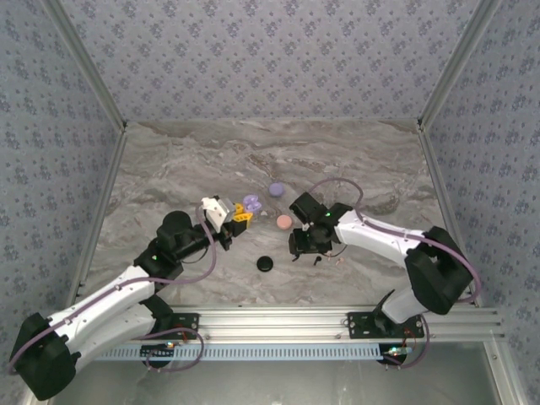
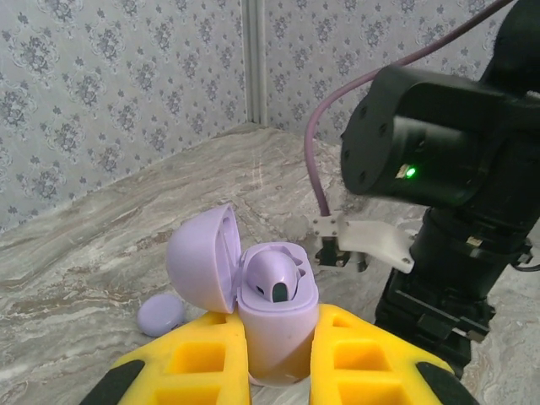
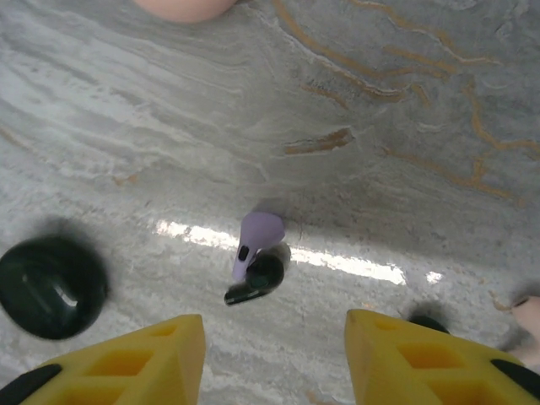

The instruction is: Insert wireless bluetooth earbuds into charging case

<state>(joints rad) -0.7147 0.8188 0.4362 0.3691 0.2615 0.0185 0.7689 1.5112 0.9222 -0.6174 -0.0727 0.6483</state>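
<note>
The lilac charging case (image 2: 274, 337) is grasped by left claw (image 2: 278, 371); right claw (image 3: 272, 337) is released, lilac earbud (image 3: 256, 236) at twelve o'clock.

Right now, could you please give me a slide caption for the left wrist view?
Left end effector shut on an open lilac plastic charging case, one lilac earbud seated inside.

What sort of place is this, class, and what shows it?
Probably a robot test booth: a left arm and right arm bolted to a rail, a marble-look table, patterned walls on three sides.
</note>
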